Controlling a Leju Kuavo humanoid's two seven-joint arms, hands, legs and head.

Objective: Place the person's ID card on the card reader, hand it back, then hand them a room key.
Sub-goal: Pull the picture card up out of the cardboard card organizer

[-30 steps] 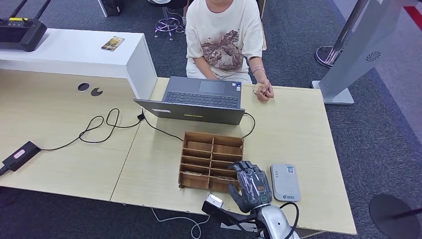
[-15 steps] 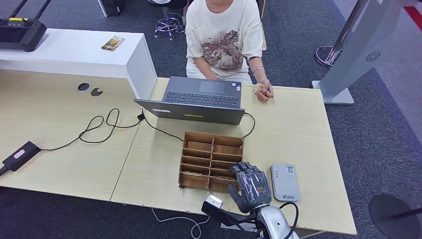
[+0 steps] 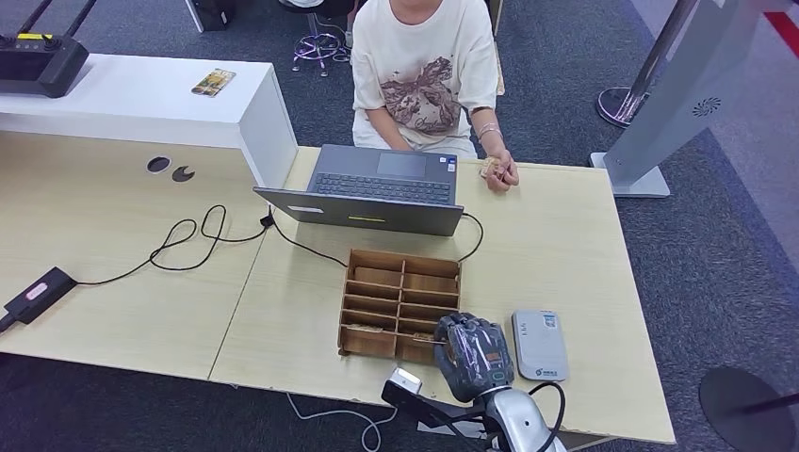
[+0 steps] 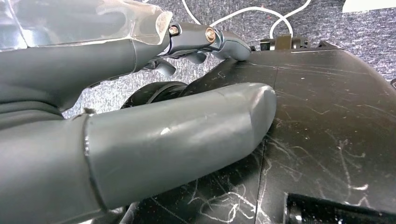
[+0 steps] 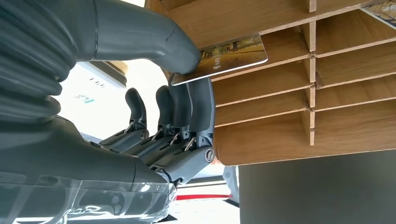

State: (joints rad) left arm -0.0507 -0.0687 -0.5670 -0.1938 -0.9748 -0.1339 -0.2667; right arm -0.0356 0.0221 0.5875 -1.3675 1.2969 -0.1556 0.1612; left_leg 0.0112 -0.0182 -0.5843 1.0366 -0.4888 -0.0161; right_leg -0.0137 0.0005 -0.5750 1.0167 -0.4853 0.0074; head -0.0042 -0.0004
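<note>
Fingers of the right hand [image 3: 474,357] have curled in over the last second; earlier they were more extended over the near-right corner of the wooden card organizer [image 3: 399,304], now they bunch tight at that corner, lower centre of the head view. Everything else on the desk is unchanged.

Largest to smallest: light wood desk [image 3: 575,254] spans the frame. A person in a cream printed t-shirt [image 3: 423,71] sits at the far edge, top centre, one hand [image 3: 497,173] resting on the desk with something small in it, too small to identify. Open grey laptop [image 3: 377,188] sits in front of them, centre frame. White counter [image 3: 151,104] upper left, with a black controller [image 3: 38,58] on it. Organizer just below the laptop, divided into slots. Grey card reader [image 3: 539,345] lies flat just right of the right hand, not touching it. Black cable [image 3: 188,235] loops across the left desk to a black power brick [image 3: 38,294] at the left edge.

Right wrist view: thumb [image 5: 140,35] presses on a room key card [image 5: 224,58], which is pinched against the fingers [image 5: 187,105]; the card sticks out of an organizer slot, partly still within it. So the right hand holds the card.

Left hand [image 4: 140,130] hangs low beside a dark body panel, fingers apart, nothing in it.
</note>
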